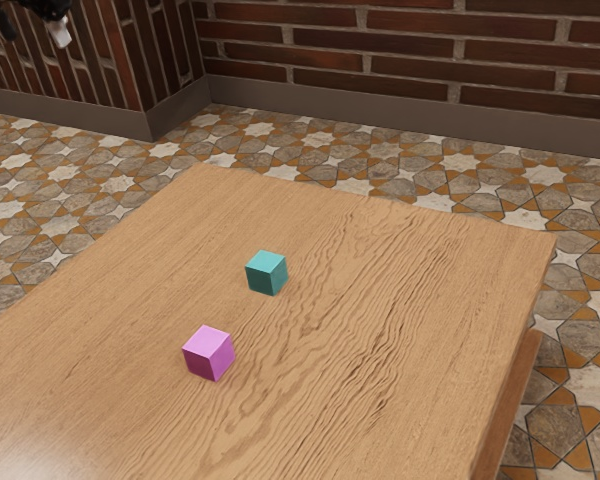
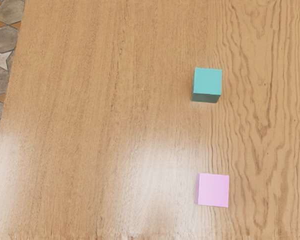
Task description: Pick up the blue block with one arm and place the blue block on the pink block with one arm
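The counter is carrying both blocks. The arm is hanging at the frame's upper left; whether its fingers are apart, I cannot tell. The blue block is lying far down-right of it, near centre, apart from the pink block

To me the teal block reads more green-blue than plain blue; the pink block is a soft violet-pink. The worktop is honey-brown wood with wavy darker grain. The floor carries a star mosaic in grey, cream and orange-brown. The wall is red-brown brick with pale joints.
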Robot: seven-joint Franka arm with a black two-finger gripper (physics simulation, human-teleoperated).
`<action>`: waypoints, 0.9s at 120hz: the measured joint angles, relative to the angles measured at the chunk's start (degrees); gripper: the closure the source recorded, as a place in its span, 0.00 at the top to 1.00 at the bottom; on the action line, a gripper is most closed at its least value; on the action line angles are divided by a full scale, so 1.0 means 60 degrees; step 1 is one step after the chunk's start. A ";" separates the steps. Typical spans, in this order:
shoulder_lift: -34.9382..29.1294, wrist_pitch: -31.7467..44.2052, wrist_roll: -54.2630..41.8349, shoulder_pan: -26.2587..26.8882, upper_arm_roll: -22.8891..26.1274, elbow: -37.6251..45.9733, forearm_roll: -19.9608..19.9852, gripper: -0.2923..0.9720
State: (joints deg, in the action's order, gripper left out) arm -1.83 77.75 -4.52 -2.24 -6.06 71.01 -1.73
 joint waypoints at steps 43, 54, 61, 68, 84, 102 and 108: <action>0.4928 0.3884 0.0132 0.0171 0.0596 0.0709 0.0549 0.77; 0.5414 0.4823 0.0128 0.0169 0.0616 0.0891 0.0810 0.77; 0.5709 0.5263 0.0122 0.0168 0.0615 0.0958 0.0894 0.77; 0.5999 0.5641 0.0117 0.0168 0.0614 0.0987 0.0963 0.77; 0.6408 0.6307 0.0122 0.0167 0.0628 0.0878 0.1063 0.77; 0.7469 0.6662 0.0200 0.0169 0.0966 -0.0196 0.1104 0.77; 0.7704 0.6703 0.0242 0.0151 0.0973 -0.0444 0.1103 0.77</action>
State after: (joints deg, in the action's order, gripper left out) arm 44.40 117.97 -3.07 -1.33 -0.22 68.35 4.89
